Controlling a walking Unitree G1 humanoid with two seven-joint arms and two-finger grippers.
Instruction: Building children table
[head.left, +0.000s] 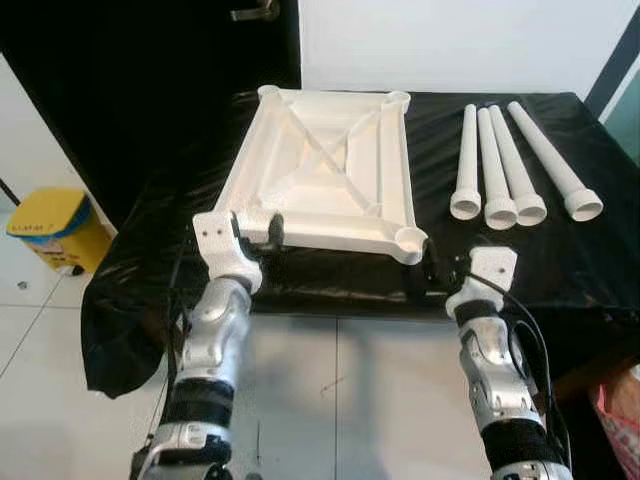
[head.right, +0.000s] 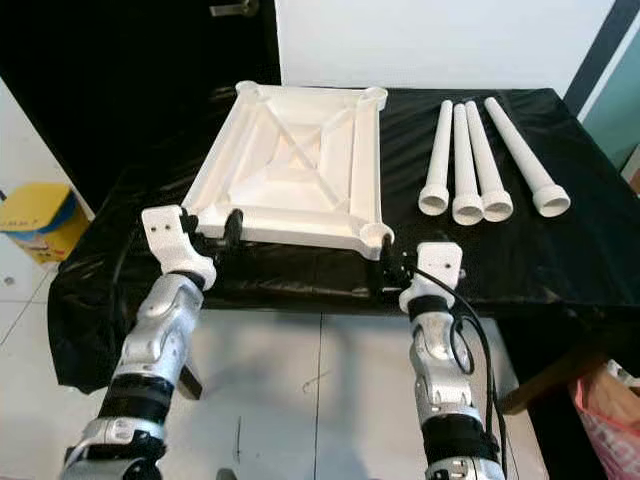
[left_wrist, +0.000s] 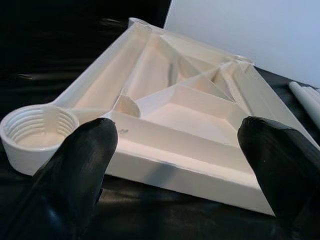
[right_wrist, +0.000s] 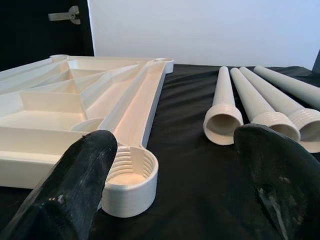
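Note:
A white plastic tabletop (head.left: 320, 170) lies upside down on a table draped in black cloth (head.left: 560, 260), ribs and threaded corner sockets facing up. Several white tube legs (head.left: 495, 170) lie side by side to its right, wide threaded ends toward me. My left gripper (head.left: 258, 230) is open at the tabletop's near edge, close to the near-left socket (left_wrist: 37, 132), with its fingers side by side along the rim. At the near-right corner socket (right_wrist: 131, 175) my right gripper (head.left: 432, 268) is open, nothing between its fingers (right_wrist: 75, 185).
The table's front edge (head.left: 340, 310) runs just below both grippers, with tiled floor (head.left: 330, 390) under it. A yellow bin (head.left: 50, 225) stands on the floor at the left. A pink bag (head.left: 620, 420) sits at the lower right. A white wall (head.left: 450, 40) and dark door (head.left: 150, 60) stand behind.

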